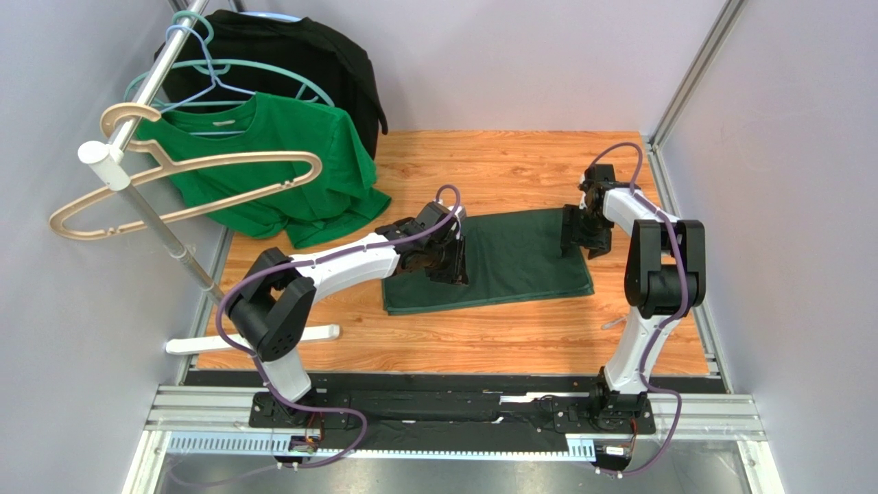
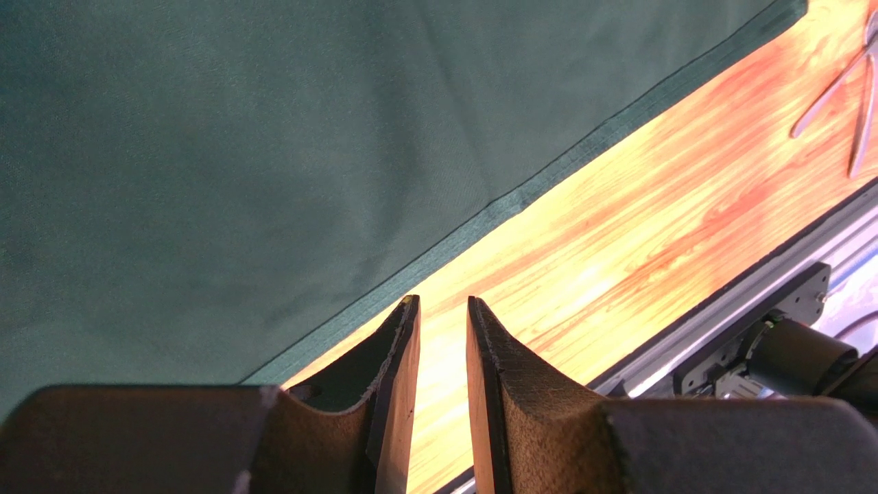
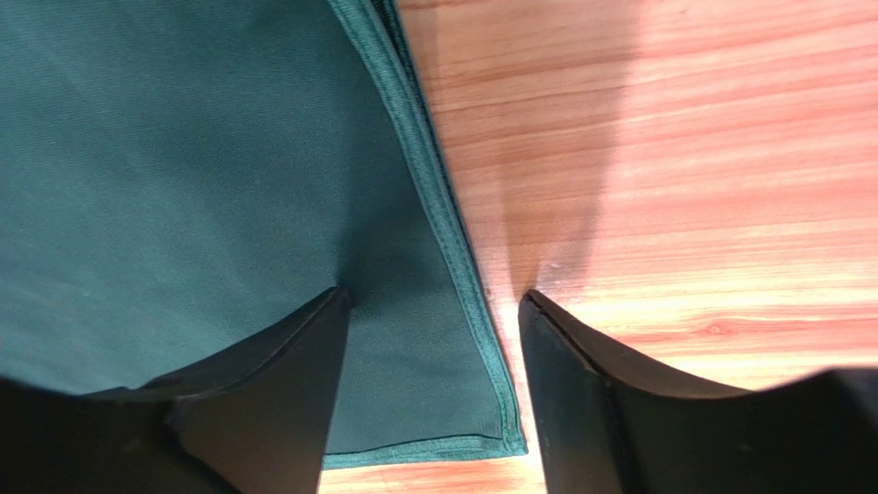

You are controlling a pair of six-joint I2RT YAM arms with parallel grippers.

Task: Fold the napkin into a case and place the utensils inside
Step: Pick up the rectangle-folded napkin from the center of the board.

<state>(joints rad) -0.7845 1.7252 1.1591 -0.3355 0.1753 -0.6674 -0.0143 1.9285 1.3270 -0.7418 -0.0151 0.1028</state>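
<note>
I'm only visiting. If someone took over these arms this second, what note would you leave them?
Left gripper: barely open, empty, over the table just beside the napkin's hem.
Right gripper: open, straddling the napkin's right corner, gripping nothing.
Napkin: flat, mid-table. Two hems at its right edge suggest one fold is done.
Utensils: on the table, apart from the napkin.
Left to do: more folding, then slip the utensils inside.

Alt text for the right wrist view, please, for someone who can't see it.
The right gripper is open over a corner of the dark green napkin, one of its fingers above the cloth and the other above the bare wooden table. The napkin's stitched hem runs up the picture between them.
</note>
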